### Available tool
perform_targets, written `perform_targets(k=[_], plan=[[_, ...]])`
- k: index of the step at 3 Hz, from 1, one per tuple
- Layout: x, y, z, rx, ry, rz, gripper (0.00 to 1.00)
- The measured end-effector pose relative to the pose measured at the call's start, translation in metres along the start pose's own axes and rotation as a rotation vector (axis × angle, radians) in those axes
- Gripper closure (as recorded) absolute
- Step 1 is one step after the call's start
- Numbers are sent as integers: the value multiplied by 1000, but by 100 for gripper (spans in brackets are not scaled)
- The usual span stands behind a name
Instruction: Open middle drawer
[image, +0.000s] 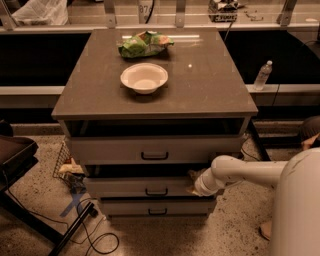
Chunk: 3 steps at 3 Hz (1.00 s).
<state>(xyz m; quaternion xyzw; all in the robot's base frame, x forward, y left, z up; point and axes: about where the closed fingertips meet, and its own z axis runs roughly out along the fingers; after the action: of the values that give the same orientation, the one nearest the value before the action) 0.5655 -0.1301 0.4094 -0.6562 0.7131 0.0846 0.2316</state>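
The middle drawer (125, 187) is a pale grey front with a small dark bar handle (156, 191), between the top drawer (110, 149) and the lowest drawer (130, 206). It stands out a little from the cabinet, with a dark gap above it. My white arm reaches in from the right. My gripper (194, 182) is at the drawer's right end, at its top edge, right of the handle.
A white bowl (144, 77) and a green bag (145, 44) lie on the brown cabinet top (210, 85). A water bottle (263, 75) stands on the ledge at right. A dark chair (15, 155), cables and a wire basket (65, 162) are at left on the floor.
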Motion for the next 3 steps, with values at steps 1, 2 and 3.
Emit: perform_targets(k=[1,2,3], plan=[[0,0,0,0,0,0,76],[0,0,0,0,0,0,44],[0,0,0,0,0,0,22]])
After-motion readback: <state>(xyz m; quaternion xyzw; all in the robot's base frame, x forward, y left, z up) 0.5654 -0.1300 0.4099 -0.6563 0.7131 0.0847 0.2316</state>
